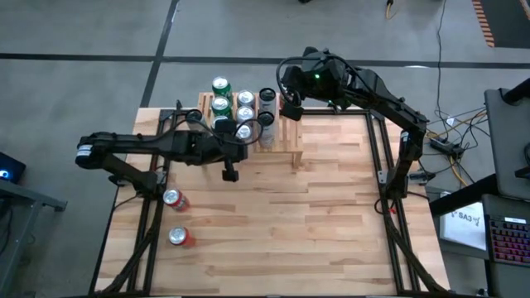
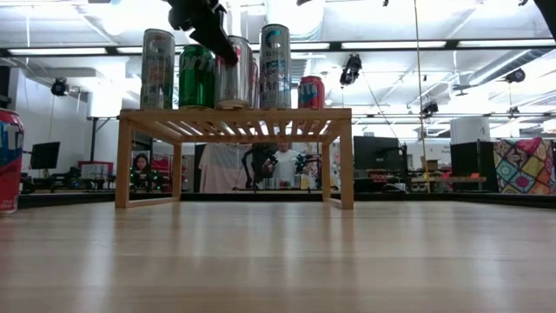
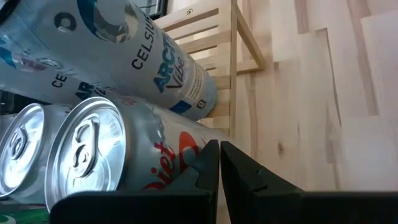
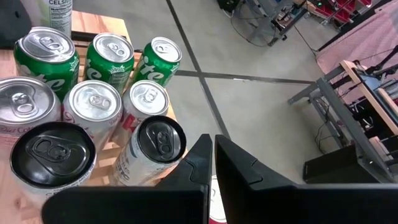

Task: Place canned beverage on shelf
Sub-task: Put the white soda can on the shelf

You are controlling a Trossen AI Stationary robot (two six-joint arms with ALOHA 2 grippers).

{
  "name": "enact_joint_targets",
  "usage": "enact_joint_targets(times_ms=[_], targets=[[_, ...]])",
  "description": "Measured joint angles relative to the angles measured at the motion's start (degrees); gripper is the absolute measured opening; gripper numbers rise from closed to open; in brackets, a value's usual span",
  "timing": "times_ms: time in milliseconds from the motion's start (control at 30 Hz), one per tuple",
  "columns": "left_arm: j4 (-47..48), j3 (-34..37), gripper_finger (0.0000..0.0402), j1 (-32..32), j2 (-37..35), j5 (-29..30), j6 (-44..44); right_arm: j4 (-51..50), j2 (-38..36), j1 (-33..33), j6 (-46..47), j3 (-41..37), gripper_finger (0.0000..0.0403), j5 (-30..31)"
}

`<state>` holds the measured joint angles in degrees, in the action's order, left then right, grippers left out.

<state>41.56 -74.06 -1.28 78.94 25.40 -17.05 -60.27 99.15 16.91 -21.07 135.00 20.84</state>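
Observation:
The shelf [image 1: 291, 147] [image 2: 234, 117] stands at the table's far edge on its short legs. Upright on its slats are several cans: green ones [image 1: 221, 87] [image 4: 111, 59], silver ones [image 1: 245, 99], tall Celsius cans [image 2: 274, 65] [image 3: 124, 56] and a Diet Coke can [image 3: 124, 155] [image 2: 236, 80]. My left gripper [image 1: 231, 172] [image 3: 219, 155] is shut and empty, slanting down at the shelf's near side, just beside the Diet Coke can. My right gripper [image 1: 290, 108] [image 4: 213, 149] is shut and empty, hovering high over the shelf's far right corner, above the can tops. My left gripper has its shut fingertips [image 3: 208, 158] right next to the upper part of the Diet Coke can [image 3: 180, 155], coming from the near side and slanting down. Whether they touch the can, I cannot tell. The can stands upright on the shelf.
Two red cans [image 1: 174, 199] [image 1: 180, 237] stand on the plank table near its left edge; one shows at the low view's left border [image 2: 9, 161]. The table's middle and right [image 1: 331, 215] are bare wood. Desks and cables lie beyond the right edge.

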Motion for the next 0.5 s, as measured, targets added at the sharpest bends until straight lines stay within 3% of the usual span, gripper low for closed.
enact_joint_targets(times_ms=[500], targets=[[-0.64,-0.02,0.0000,-2.56,0.00,-0.04,-0.99,0.00,0.00,0.00,0.02,0.00,0.0009,0.01]])
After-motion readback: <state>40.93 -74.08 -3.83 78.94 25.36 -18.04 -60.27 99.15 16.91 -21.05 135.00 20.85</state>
